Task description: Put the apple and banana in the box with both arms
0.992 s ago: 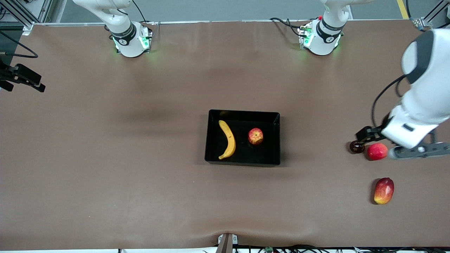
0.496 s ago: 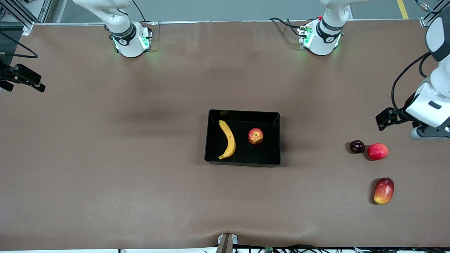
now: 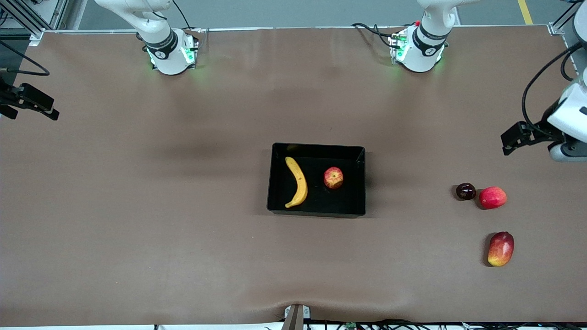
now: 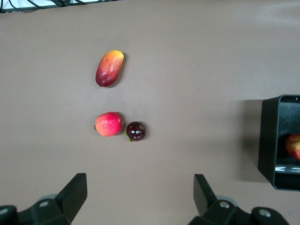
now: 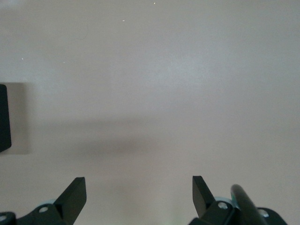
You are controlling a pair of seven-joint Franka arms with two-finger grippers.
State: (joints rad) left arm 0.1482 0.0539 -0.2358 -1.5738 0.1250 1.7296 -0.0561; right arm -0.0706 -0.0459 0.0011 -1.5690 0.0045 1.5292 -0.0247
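Brown bench (image 3: 137, 206): banana (image 3: 297, 182) and apple (image 3: 333, 178) both lie in box (image 3: 316, 211). Left end effector (image 4: 140, 199) open, empty, over bench's left-arm end; right end effector (image 5: 139, 197) open, empty over bare bench. Task looks done; next, just park.

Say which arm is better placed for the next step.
Left, marginally: its wrist view shows more of the box. But apple and banana already lie inside; left gripper and right gripper hang open and empty.
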